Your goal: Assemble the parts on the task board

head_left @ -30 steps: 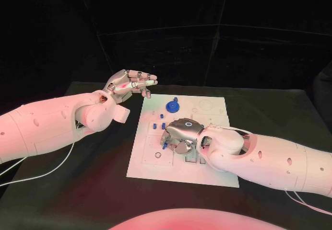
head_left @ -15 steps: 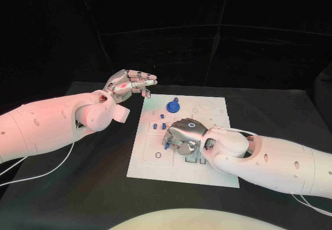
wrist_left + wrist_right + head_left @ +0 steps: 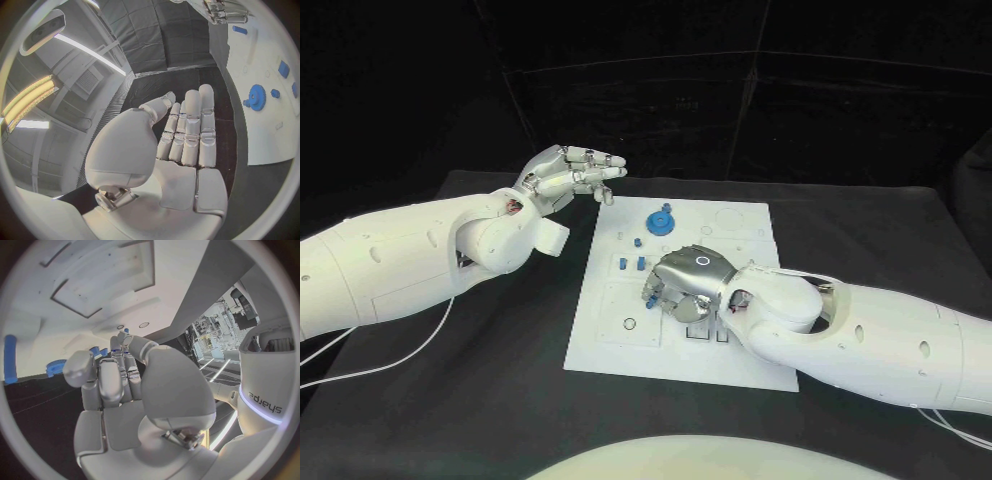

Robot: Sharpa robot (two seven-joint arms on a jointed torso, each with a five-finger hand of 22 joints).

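table: black table under a dark backdrop, and i see the white board lying flat in the middle of it.
left robot hand: my left robot hand hangs in the air off the board's far left corner, palm sideways, fingers loosely curled with gaps between them, nothing in it. from its wrist camera the fingers lie side by side and straight, bare.
right robot hand: my right robot hand is down over the middle of the board, knuckles up, fingers bent under toward the plate. i cannot tell whether it is pinching a part; the fingertips are hidden beneath it.
blue gear: blue gear sits on the far half of the board, between the two hands, apart from both; the left wrist camera shows it too.
small blue parts: a few small blue parts stand on the board just left of the right robot hand, near its fingers.
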